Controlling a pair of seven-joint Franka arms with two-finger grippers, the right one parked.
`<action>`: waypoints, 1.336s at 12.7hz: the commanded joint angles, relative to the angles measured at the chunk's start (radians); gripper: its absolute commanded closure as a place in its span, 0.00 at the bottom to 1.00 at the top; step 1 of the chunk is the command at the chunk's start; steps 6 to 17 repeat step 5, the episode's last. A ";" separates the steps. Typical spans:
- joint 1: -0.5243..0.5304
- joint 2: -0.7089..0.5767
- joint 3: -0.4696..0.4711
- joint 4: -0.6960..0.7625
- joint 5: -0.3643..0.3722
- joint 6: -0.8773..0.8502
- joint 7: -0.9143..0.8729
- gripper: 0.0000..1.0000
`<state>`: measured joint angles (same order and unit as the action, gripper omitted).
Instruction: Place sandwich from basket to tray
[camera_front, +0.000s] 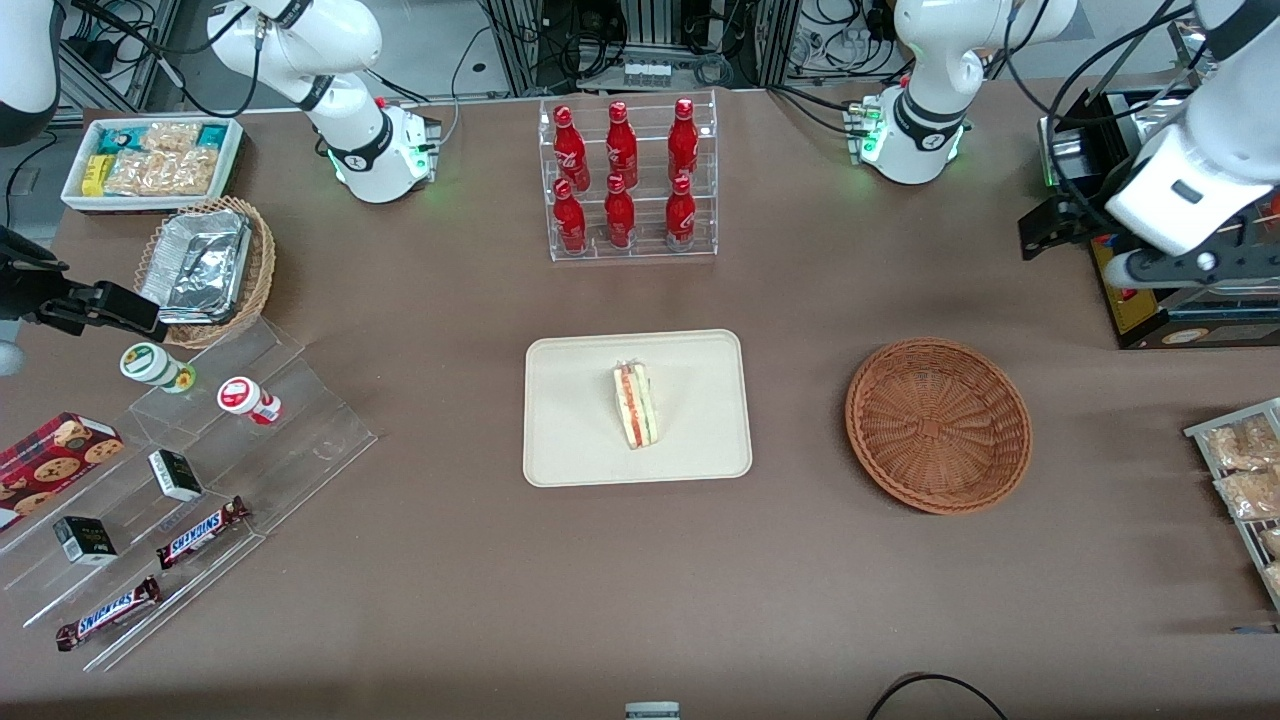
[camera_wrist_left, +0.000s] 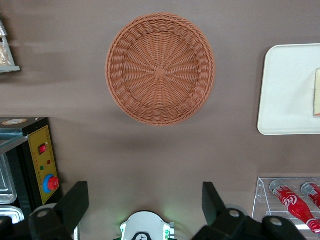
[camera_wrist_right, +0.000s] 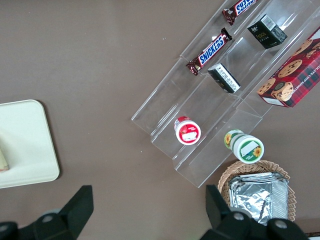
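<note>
Triangular pale-bread sandwich (camera_front: 635, 405) lies on the flat cream rectangular tray (camera_front: 570, 440) — round reddish-brown wicker basket (camera_front: 938, 424) beside it.
The claw (camera_wrist_left: 145, 202) hangs spread wide, holding nothing, above the brown counter (camera_front: 450, 560); an acrylic rack of red bottles (camera_front: 627, 180) stands near the tray.

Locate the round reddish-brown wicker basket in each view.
Front view: round reddish-brown wicker basket, empty, beside the cream rectangular tray, toward the working arm's end.
Left wrist view: basket below the open gripper.
Right wrist view: not in it.
Shared landmark: the tray.
</note>
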<state>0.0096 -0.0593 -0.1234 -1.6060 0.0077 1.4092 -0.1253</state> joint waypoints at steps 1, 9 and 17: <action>0.009 -0.033 0.025 -0.040 0.009 0.005 0.019 0.00; 0.004 -0.002 0.065 -0.009 0.012 0.005 0.093 0.00; 0.004 -0.002 0.065 -0.009 0.012 0.005 0.093 0.00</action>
